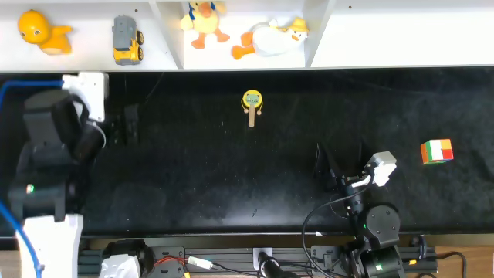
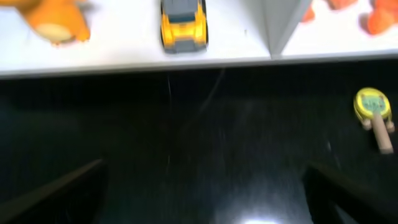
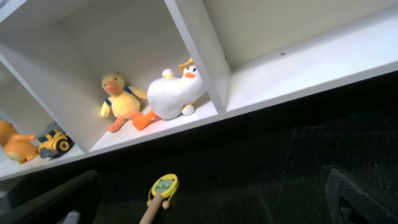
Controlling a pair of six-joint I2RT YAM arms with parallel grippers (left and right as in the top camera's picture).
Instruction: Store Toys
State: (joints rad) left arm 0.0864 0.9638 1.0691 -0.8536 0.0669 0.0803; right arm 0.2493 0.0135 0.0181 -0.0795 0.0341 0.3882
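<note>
A yellow rattle with a wooden handle (image 1: 252, 104) (image 2: 375, 109) (image 3: 161, 190) lies on the black table, just in front of the shelf. A red, white and green cube (image 1: 437, 151) sits at the table's right. My left gripper (image 1: 122, 127) (image 2: 202, 199) hangs open and empty over the left of the table, facing the shelf bay with the yellow truck (image 1: 126, 40) (image 2: 183, 25). My right gripper (image 1: 340, 166) (image 3: 211, 205) is open and empty near the front right, between the rattle and the cube.
The white shelf (image 1: 247, 62) runs along the table's back edge. It holds an orange duck (image 1: 45, 32) (image 3: 12, 146), a yellow duck plush (image 1: 204, 22) (image 3: 121, 99) and a white goose plush (image 1: 274, 37) (image 3: 174, 93). The right bay (image 3: 298, 37) is bare.
</note>
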